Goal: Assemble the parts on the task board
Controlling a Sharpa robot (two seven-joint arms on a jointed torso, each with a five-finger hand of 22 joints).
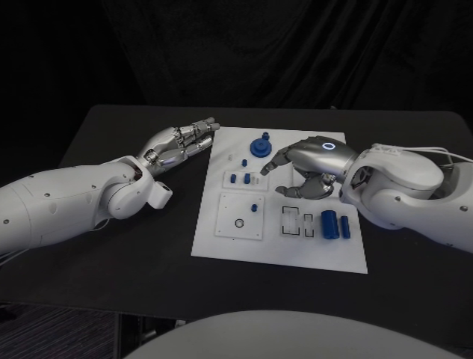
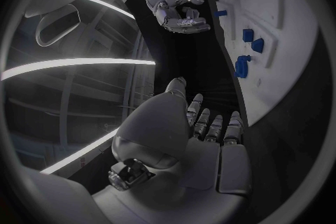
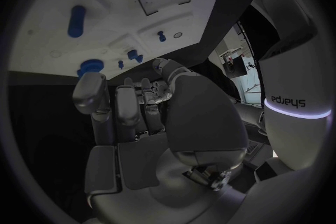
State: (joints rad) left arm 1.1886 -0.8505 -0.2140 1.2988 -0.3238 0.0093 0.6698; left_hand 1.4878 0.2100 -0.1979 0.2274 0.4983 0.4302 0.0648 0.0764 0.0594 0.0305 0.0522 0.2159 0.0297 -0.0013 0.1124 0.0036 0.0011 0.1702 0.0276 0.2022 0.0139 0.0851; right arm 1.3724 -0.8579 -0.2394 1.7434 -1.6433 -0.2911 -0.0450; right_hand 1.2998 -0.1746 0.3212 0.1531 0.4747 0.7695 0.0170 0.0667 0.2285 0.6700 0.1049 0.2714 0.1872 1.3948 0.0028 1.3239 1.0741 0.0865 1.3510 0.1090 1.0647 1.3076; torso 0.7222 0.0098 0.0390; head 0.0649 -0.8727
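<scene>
The white task board (image 1: 279,224) lies in the middle of the black table. A round blue part (image 1: 261,145) stands near its far edge. Small blue parts (image 1: 243,178) sit below it, and two blue cylinders (image 1: 335,224) lie near the right edge. My right hand (image 1: 306,170) hovers over the far half of the board, fingers curved down and apart, nothing in them. My left hand (image 1: 182,142) stays stretched flat beside the board's far left corner, holding nothing. The left wrist view shows the left hand (image 2: 203,134), the board (image 2: 280,39) and the round part (image 2: 242,66). The right wrist view shows the right hand (image 3: 140,112) above the board (image 3: 105,17).
Empty rectangular pockets (image 1: 290,221) and a square plate with a small ring (image 1: 240,223) mark the board's near half. Bare black table (image 1: 118,262) surrounds the board, with dark curtain behind.
</scene>
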